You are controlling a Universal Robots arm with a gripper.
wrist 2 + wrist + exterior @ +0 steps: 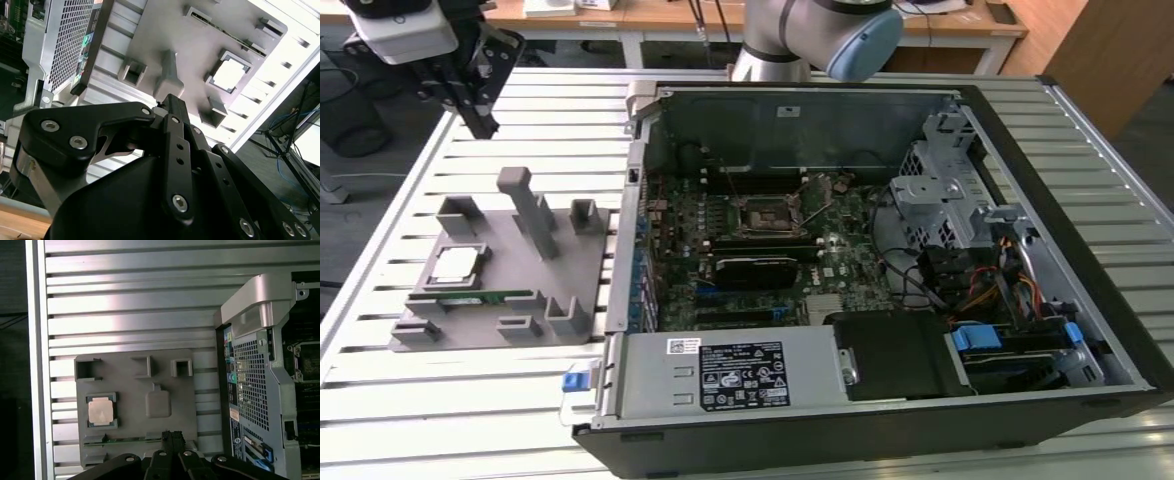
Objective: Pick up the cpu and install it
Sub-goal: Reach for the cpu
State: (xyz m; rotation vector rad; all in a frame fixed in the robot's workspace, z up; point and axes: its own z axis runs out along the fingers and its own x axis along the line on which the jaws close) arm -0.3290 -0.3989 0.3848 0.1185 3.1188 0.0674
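The cpu (456,265) is a small square chip with a silvery top, lying flat in a recess of the grey holder (574,275) at the exterior view's left. Both wrist views look down on the cpu (230,75) (101,410) in that recess. My gripper (483,128) hangs high above the table's far left corner, well apart from the chip. Its black fingers (172,439) stand together, shut with nothing between them. The black-framed socket (761,215) sits on the motherboard inside the open computer case (1067,180).
A thin green memory stick (480,298) lies in the holder just in front of the cpu. Grey posts (527,205) rise from the holder. The case's perforated metal side wall (250,385) stands close beside the holder. A slatted metal table (400,390) carries everything.
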